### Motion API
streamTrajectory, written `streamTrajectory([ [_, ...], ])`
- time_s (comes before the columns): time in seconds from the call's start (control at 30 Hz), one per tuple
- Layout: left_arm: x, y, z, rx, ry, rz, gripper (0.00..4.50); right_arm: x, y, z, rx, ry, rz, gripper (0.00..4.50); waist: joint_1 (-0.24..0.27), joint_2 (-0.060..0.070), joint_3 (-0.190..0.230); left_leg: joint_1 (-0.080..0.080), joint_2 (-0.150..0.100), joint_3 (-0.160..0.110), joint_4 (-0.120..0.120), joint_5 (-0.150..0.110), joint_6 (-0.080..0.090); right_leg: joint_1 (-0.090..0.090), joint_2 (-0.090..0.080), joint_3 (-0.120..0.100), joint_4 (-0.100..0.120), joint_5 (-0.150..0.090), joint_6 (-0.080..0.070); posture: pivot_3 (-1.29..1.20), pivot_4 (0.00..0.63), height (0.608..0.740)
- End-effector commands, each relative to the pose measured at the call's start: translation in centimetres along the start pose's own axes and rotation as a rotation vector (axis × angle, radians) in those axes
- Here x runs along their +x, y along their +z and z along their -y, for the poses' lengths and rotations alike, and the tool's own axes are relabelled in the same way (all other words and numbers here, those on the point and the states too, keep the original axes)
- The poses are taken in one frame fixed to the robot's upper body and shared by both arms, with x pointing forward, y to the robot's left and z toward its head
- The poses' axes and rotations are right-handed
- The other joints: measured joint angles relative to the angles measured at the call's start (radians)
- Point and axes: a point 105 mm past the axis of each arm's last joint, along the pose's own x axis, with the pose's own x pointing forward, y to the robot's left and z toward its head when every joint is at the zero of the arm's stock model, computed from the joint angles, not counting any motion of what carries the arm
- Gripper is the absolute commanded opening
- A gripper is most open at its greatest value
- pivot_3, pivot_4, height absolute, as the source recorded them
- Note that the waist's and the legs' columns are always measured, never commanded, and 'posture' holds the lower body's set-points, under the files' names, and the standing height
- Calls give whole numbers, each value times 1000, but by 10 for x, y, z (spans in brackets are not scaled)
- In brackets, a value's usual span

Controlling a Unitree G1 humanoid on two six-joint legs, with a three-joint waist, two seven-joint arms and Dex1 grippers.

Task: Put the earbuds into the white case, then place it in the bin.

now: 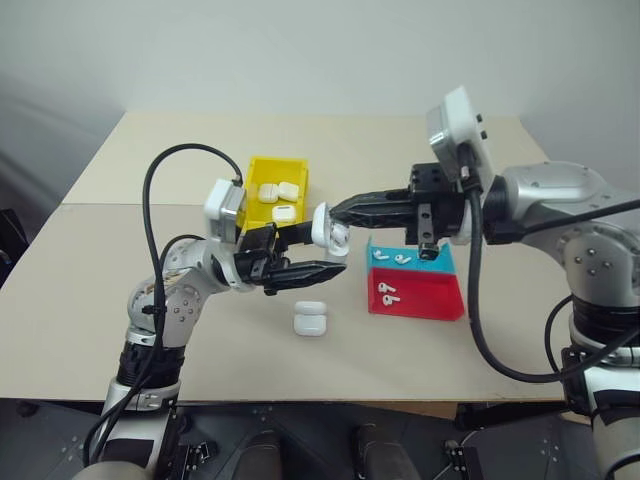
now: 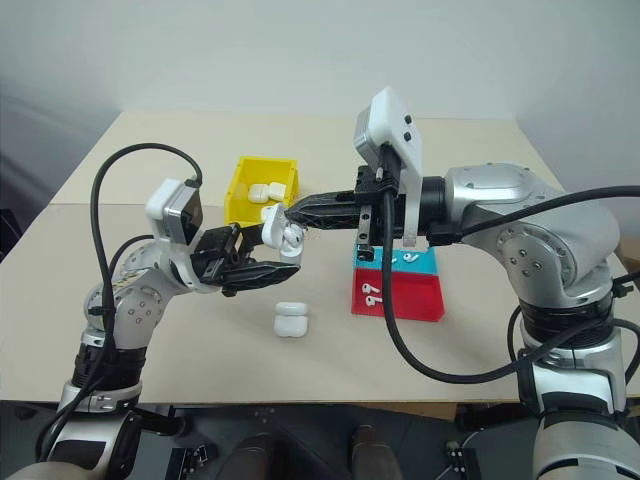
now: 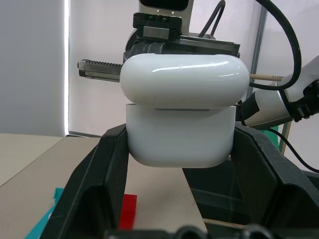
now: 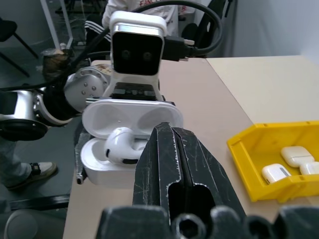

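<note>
Nearest the table's front edge a spare open case (image 1: 310,319) lies alone. Above it, the left gripper (image 1: 318,250) clamps the white case (image 4: 127,142) between its two fingers, lid open, one earbud (image 4: 119,146) seated inside. The right gripper (image 4: 174,164), fingers pressed together, points its tips at that opening. Beyond, the yellow bin (image 1: 256,178) holds three cases toward the far edge.

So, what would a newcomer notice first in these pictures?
The two grippers meeting in mid-air above the table: the left gripper holds the open white case, and the shut right gripper reaches into it. Behind stands the bin, holding more cases.
</note>
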Motion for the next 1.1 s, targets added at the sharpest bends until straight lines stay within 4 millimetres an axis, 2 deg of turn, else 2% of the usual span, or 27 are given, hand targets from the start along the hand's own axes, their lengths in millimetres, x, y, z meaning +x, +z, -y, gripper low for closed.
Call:
streamTrajectory([
  [0.03, 7, 9, 6, 45, -40, 25, 2776, -5, 11, 2, -50, -34, 39, 23, 0, 0, 0, 0, 0, 0, 0, 0, 0, 0, 0, 0, 0, 0, 0, 0, 150, 740],
  [0.17, 7, 7, 7, 37, -44, 28, 2776, -9, 14, 8, -48, -77, 49, 23, 0, 0, 0, 0, 0, 0, 0, 0, 0, 0, 0, 0, 0, 0, 0, 0, 150, 740],
  [0.33, 7, 4, 8, 18, -44, 35, 2776, -23, 25, 16, -52, -145, 83, 23, 0, 0, 0, 0, 0, 0, 0, 0, 0, 0, 0, 0, 0, 0, 0, 0, 150, 740],
  [0.47, 7, 4, 5, 10, -25, 54, 2776, -35, 31, 9, -61, -136, 104, 23, 1, 0, 0, 0, 0, 0, 0, 0, 0, 0, 0, 0, 0, 0, 0, 0, 150, 740],
  [0.67, 8, 5, 1, 7, -14, 65, 2776, -50, 22, -25, -80, -9, 91, 23, 3, 0, 0, 0, 0, 0, 0, 0, 0, 1, 0, 0, 0, 0, 0, 0, 150, 740],
  [1.1, 12, 7, -5, 16, -25, 56, 2776, -29, 15, -36, -115, -26, 40, 23, -1, 0, 0, 2, 0, -1, 1, 0, 0, 1, 0, 1, 1, 0, 0, 0, 150, 740],
])
